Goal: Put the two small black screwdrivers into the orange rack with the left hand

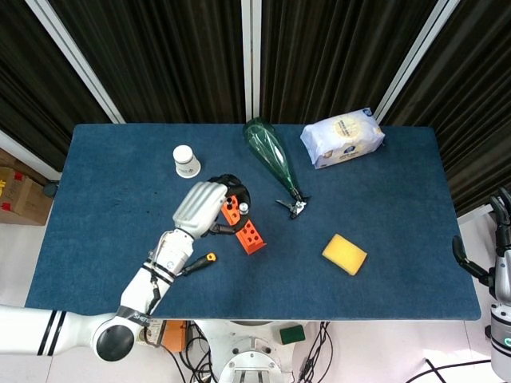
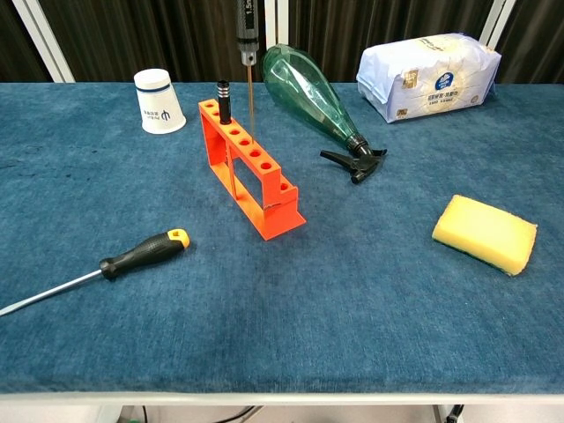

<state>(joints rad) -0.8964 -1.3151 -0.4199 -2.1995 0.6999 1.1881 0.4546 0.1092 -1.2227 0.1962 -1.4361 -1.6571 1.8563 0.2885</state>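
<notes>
One small black screwdriver already stands upright in a hole near the far end of the orange rack, its handle poking above the top bar, so by the look of things half the job is done. The second small black screwdriver hangs over the rack in the grip of the left robot hand, which shows from the head view curled over the rack's far end; in the chest view only the tool's lower handle and thin shaft appear, coming down from the top edge. Its long axis runs near vertical, tip down, the point hovering above the rack's upper bar and not yet in a hole, just beside the seated driver. What is left, it seems, is to line the tip up with a free hole, lower it and let go. The rack itself lies diagonally on the blue desk, its row of holes running from far left to near right. The right robot hand waits off the desk's right edge, holding nothing, fingers apart. A larger black-and-orange screwdriver lies flat near the front edge, untouched.
</notes>
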